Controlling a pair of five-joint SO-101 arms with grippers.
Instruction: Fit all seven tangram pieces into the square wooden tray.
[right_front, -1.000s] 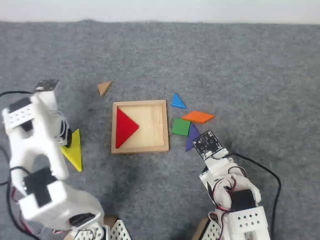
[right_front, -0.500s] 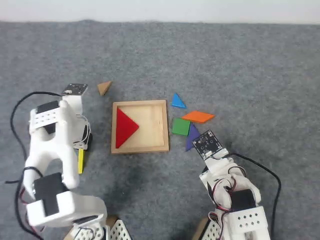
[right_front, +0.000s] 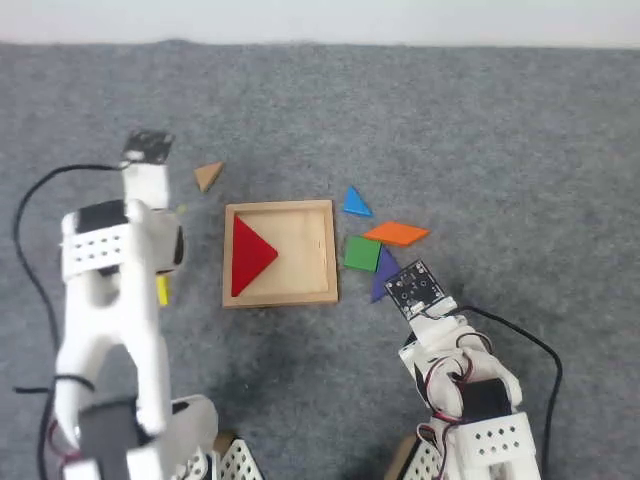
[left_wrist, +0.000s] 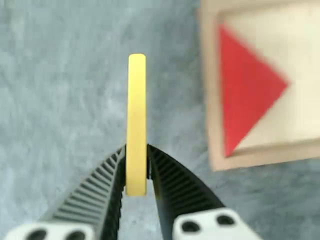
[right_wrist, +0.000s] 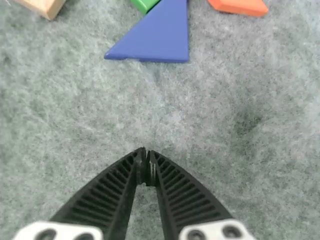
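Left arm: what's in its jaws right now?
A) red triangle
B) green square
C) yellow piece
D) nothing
C: in the left wrist view the left jaws are shut on the yellow piece, held edge-on above the carpet, while the red triangle lies in the wooden tray.

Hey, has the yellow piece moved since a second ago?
Yes. The yellow piece lay flat beside the wooden tray; now the left gripper holds it on edge, slightly nearer the tray.
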